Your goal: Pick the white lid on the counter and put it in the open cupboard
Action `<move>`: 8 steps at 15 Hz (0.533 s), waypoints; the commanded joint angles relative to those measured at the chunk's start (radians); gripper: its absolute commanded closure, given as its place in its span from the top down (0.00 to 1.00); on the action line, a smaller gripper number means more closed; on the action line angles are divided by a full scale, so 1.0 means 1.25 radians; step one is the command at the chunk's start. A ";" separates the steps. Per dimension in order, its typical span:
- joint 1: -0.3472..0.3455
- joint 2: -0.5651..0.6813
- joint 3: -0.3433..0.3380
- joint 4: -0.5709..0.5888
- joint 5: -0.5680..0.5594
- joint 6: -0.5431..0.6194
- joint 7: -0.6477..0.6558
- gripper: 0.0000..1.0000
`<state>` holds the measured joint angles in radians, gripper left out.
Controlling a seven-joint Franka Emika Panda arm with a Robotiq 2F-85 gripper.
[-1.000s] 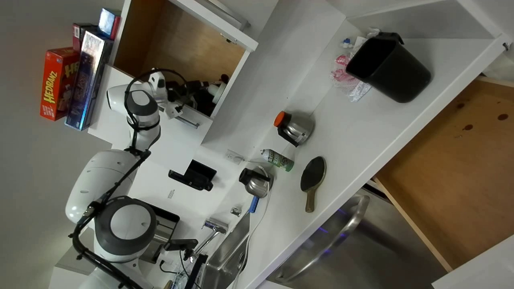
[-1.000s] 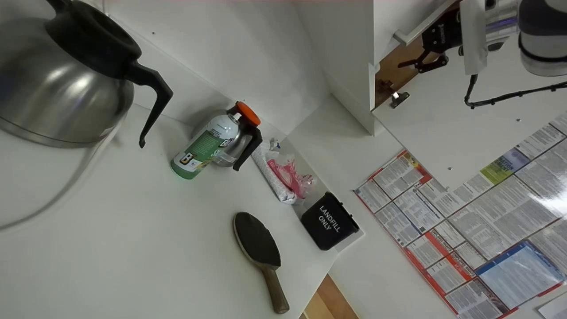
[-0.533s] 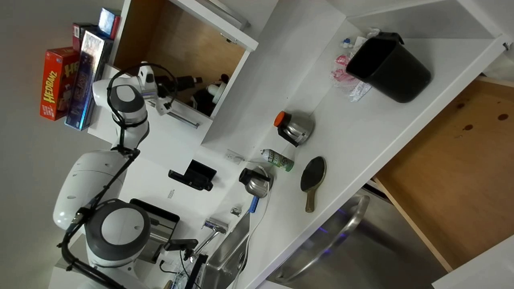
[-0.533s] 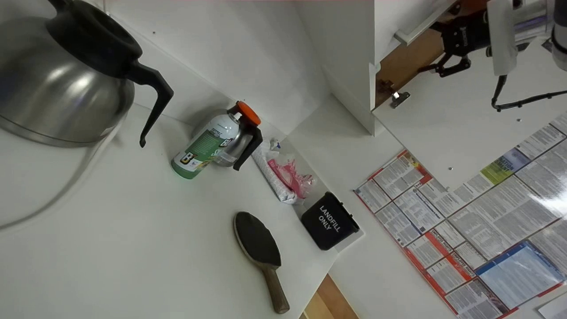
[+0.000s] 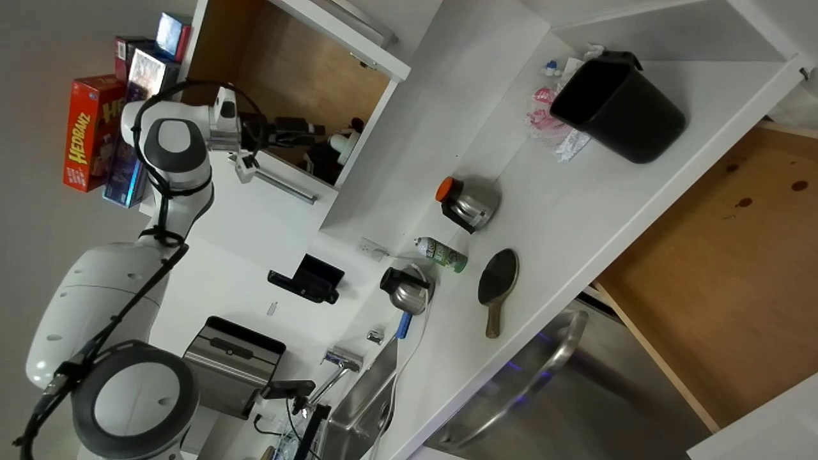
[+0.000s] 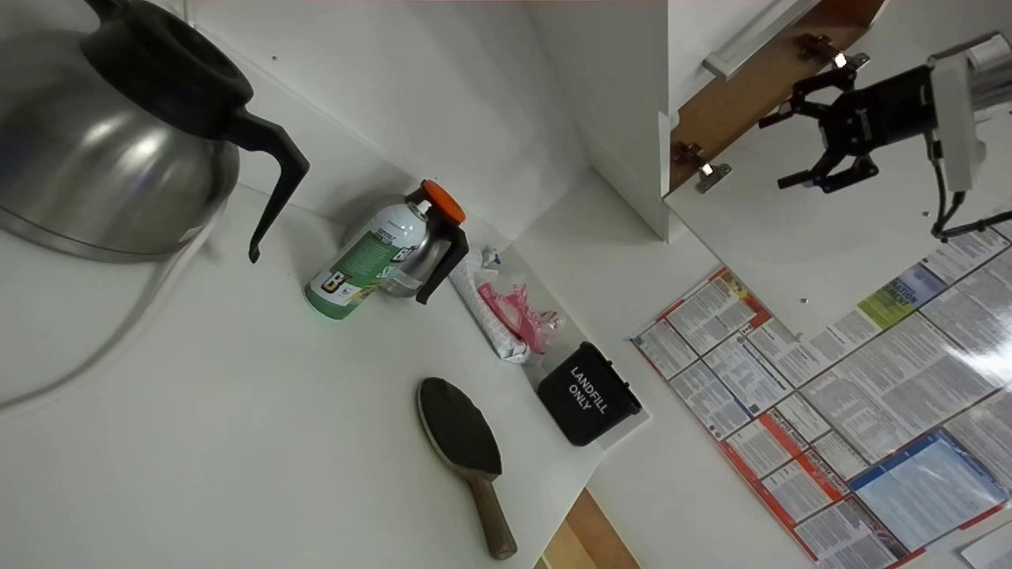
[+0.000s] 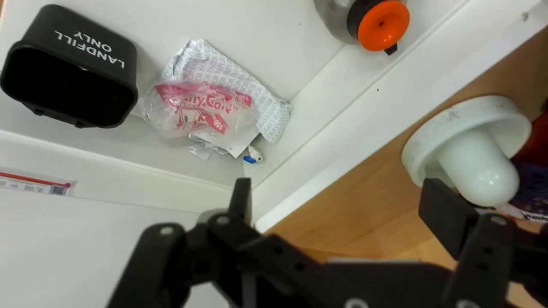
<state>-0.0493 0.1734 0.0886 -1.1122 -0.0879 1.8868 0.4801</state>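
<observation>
The white lid point(image 7: 466, 145), round with a rim and a rounded knob, rests on the wooden floor of the open cupboard point(image 7: 342, 209) in the wrist view. In an exterior view the lid point(image 5: 346, 147) sits near the edge of the open cupboard point(image 5: 300, 64), beside dark items. My gripper point(image 7: 338, 192) is open and empty at the cupboard mouth. Its right finger overlaps the lid's lower edge in the wrist view; contact cannot be told. Both spread fingers of the gripper point(image 6: 781, 152) show in an exterior view. The white counter point(image 5: 575, 211) lies below, and no lid shows on it.
The cupboard door point(image 6: 735, 39) stands open close to the gripper. On the counter are a black bin point(image 5: 620, 108), plastic wrappers point(image 7: 205, 107), an orange-topped carafe point(image 5: 473, 201), a spray can point(image 5: 441, 253) and a paddle point(image 5: 498, 278). Game boxes point(image 5: 89, 134) stand atop the cupboard.
The arm has drawn back from the cupboard, and the gripper has turned so that both fingers show beyond the door. The lid has stayed in its place in the cupboard.
</observation>
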 commanded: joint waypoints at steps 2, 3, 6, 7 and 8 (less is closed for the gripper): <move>-0.038 -0.145 -0.008 -0.191 0.060 -0.038 -0.108 1.00; -0.043 -0.165 -0.010 -0.219 0.064 -0.040 -0.124 1.00; -0.038 -0.126 -0.006 -0.169 0.046 -0.034 -0.105 1.00; -0.038 -0.127 -0.006 -0.168 0.046 -0.034 -0.105 1.00; -0.037 -0.124 -0.006 -0.167 0.046 -0.034 -0.105 1.00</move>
